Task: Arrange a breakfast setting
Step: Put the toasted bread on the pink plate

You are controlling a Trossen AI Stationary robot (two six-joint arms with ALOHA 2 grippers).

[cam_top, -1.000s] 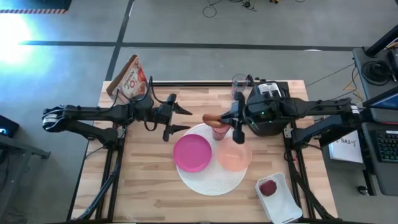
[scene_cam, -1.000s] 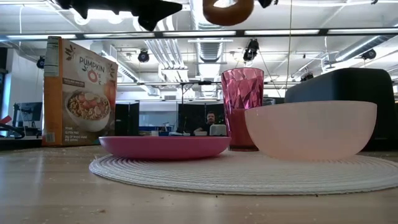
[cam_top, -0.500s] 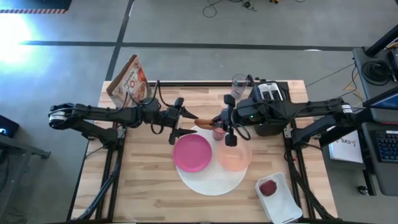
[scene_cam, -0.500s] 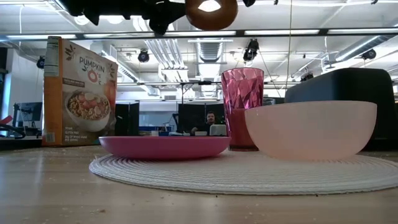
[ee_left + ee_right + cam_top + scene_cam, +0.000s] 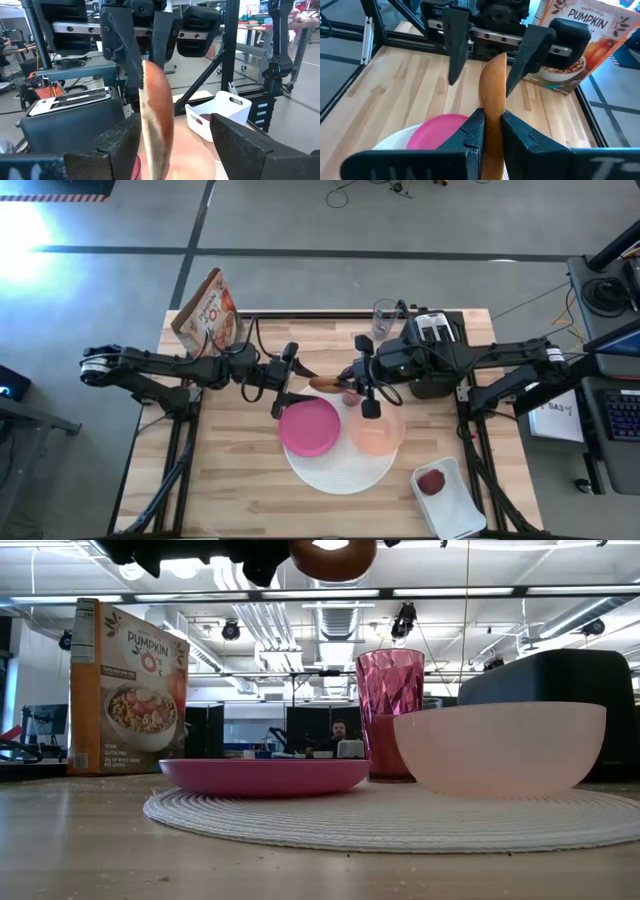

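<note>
Pinching the bagel [image 5: 492, 95] edge-on, the right tool [image 5: 490, 130] holds it between the left tool's [image 5: 490, 55] spread fingers.

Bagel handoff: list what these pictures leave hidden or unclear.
- Bagel, low view: upper part cut off by the picture's top edge, both tools mostly out of sight.
- Bagel, left wrist view: seen edge-on, so its far face is hidden.
- Left tool, right wrist view: fingers stand either side of the bagel; contact cannot be told.
- Red fruit in the white tray, high view: too small to identify.
</note>
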